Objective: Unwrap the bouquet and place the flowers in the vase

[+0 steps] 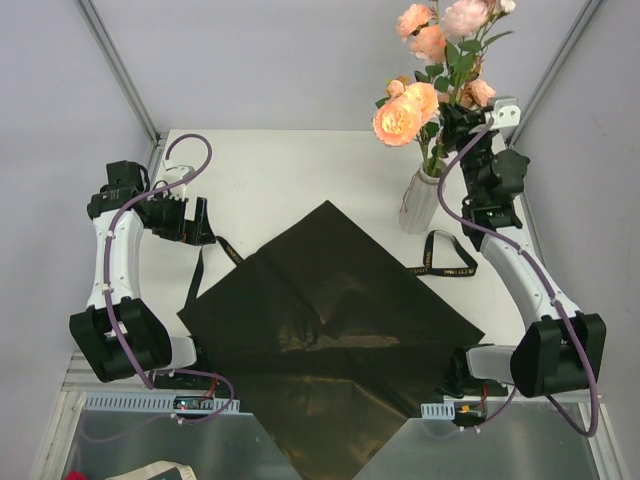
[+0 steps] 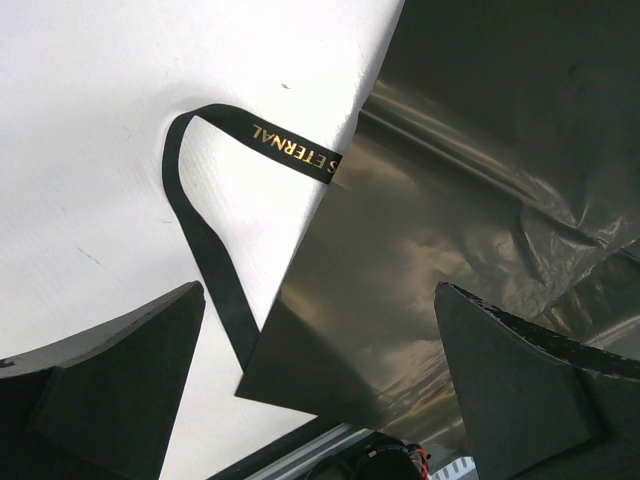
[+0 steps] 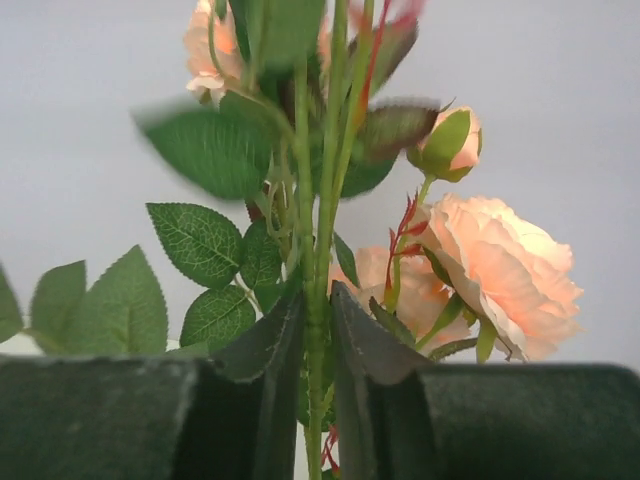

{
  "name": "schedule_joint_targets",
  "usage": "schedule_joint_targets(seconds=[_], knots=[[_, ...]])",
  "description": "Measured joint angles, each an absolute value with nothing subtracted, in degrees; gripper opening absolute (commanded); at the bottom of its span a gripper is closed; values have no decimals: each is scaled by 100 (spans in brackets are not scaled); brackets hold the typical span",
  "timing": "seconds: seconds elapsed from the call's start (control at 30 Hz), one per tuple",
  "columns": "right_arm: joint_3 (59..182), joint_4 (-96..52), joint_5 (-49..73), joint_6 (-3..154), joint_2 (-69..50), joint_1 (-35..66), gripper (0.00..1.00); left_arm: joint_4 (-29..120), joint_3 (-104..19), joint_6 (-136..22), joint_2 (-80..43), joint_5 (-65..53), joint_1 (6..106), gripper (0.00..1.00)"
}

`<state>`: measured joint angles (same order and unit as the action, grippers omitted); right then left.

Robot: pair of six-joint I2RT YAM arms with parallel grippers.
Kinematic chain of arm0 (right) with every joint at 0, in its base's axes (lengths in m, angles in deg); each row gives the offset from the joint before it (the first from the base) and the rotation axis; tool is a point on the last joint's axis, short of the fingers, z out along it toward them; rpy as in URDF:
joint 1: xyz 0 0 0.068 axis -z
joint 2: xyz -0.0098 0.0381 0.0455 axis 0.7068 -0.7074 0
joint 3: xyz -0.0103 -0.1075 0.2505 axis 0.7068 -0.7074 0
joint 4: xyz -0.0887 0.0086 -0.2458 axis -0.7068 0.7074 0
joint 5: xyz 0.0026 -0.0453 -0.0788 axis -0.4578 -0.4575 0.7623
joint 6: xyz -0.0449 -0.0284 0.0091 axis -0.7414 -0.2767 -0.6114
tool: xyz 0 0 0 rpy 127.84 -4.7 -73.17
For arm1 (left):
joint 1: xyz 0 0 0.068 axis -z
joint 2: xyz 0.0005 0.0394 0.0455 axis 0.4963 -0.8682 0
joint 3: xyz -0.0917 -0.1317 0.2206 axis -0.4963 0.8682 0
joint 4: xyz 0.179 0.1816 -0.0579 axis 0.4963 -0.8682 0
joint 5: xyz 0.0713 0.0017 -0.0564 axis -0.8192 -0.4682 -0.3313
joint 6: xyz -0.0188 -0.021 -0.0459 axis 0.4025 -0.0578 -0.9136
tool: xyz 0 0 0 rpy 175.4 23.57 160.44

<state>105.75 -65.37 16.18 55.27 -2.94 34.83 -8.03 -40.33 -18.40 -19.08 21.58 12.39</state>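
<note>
The flowers [image 1: 420, 100], peach-pink roses on green stems, stand upright with their stems in the white ribbed vase [image 1: 418, 205] at the back right of the table. My right gripper [image 1: 455, 120] is beside them above the vase; in the right wrist view it [image 3: 318, 295] is shut on the green stems [image 3: 318, 200], with a rose [image 3: 505, 270] to the right. The bouquet's black wrapping sheet [image 1: 330, 320] lies spread flat in the middle. My left gripper [image 1: 190, 222] hovers open over the sheet's left corner [image 2: 450, 200], holding nothing [image 2: 318, 290].
A black gold-lettered ribbon [image 1: 445, 262] lies looped in front of the vase. A second strip of ribbon [image 2: 290, 145] lies by the sheet's left edge, partly under it. The sheet overhangs the table's near edge [image 1: 330, 440]. Slanted frame posts [image 1: 120, 70] stand at the back corners.
</note>
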Motion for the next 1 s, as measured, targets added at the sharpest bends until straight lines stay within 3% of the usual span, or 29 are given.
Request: schedule_joint_targets(seconds=[0.23, 0.47, 0.77, 1.0], knots=[[10271, -6142, 1539, 5479, 540, 3483, 77, -803, -4033, -1840, -1879, 2158, 1239, 99], [10306, -5001, 1612, 5599, 1338, 3483, 99, -803, -4033, -1849, -1766, 2245, 1239, 99], [11183, -1886, 2374, 6235, 1539, 3483, 97, -803, -4033, -1937, -1654, 2359, 1239, 99], [10886, -638, 2462, 6513, 1891, 3483, 97, -801, -4033, -1976, -1650, 2403, 1239, 99]])
